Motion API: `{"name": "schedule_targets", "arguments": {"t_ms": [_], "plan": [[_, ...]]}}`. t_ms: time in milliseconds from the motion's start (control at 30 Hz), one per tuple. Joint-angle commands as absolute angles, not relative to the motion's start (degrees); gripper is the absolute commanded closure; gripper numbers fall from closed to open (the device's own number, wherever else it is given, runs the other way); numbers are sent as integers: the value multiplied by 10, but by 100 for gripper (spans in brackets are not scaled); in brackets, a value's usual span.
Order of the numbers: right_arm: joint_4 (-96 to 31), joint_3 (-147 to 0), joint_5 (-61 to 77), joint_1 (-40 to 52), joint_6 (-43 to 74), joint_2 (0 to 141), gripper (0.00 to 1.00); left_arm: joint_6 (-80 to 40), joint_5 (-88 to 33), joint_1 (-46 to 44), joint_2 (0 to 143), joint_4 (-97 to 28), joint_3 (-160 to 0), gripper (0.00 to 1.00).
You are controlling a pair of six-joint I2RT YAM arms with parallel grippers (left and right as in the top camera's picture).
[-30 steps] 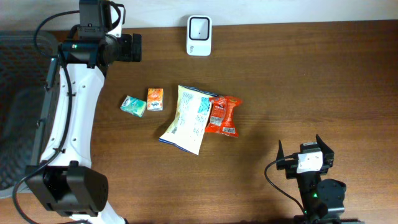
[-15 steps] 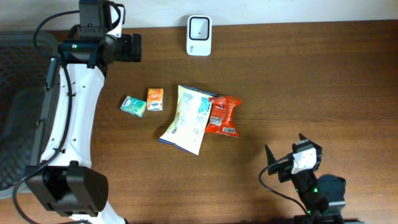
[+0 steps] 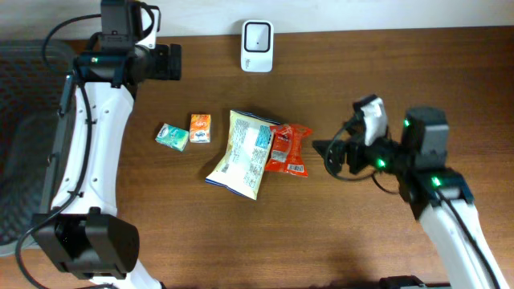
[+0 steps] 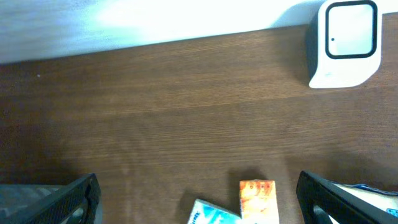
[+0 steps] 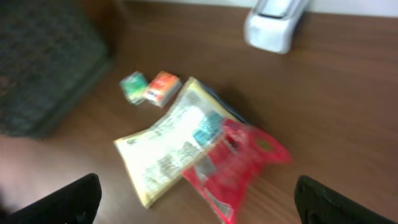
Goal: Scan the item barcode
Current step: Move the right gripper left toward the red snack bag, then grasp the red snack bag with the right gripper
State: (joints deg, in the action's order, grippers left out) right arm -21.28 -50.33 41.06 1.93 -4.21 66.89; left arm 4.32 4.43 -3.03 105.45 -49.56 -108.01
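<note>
R gripper point(image 3: 328, 152) nearest us, over the right half of the wooden table point(image 3: 418, 80). Jaws spread wide, nothing btwn them, tips pointing left. Well below those tips, off to the left, not touching: red snack pack point(image 3: 287, 148), lying flat mid-table. Its left edge overlaps the yellow-and-white chip bag point(image 3: 241, 154), which lies at a slant. R wrist cam is blurred, but it shows the red pack on top of the bag's edge. Barcodes too small to make out.

Further left & a bit further back: small orange box point(image 3: 200, 128) and teal packet point(image 3: 172, 136), side by side, apart from the bag.

Further back, L gripper point(image 3: 177, 62) hangs near the far-left corner. It's released too, jaws wide, empty. L wrist cam shows bare wood btwn its fingers point(image 4: 68, 199), w/ the orange box and teal packet at the bottom of the view.

Farthest: white barcode scanner point(image 3: 257, 34) at the table's back edge, well apart from all the items.
</note>
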Motion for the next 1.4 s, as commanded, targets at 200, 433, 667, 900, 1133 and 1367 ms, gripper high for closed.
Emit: {"name": "schedule_targets", "arguments": {"t_ms": [200, 433, 667, 900, 1133, 1367], "plan": [[-182, -514, 352, 59, 153, 902, 35, 43, 38, 18, 1043, -495, -1081, 1], [-159, -514, 196, 120, 260, 940, 37, 43, 39, 18, 1043, -496, -1081, 1], [-116, -514, 160, 147, 291, 966, 37, 43, 39, 18, 1043, -496, -1081, 1], [-70, -514, 163, 147, 320, 1002, 37, 43, 39, 18, 1043, -496, -1081, 1], [-37, -514, 162, 147, 321, 1009, 40, 43, 39, 18, 1043, -496, -1081, 1], [17, -514, 161, 162, 336, 1061, 42, 43, 39, 18, 1043, -496, -1081, 1]]}}
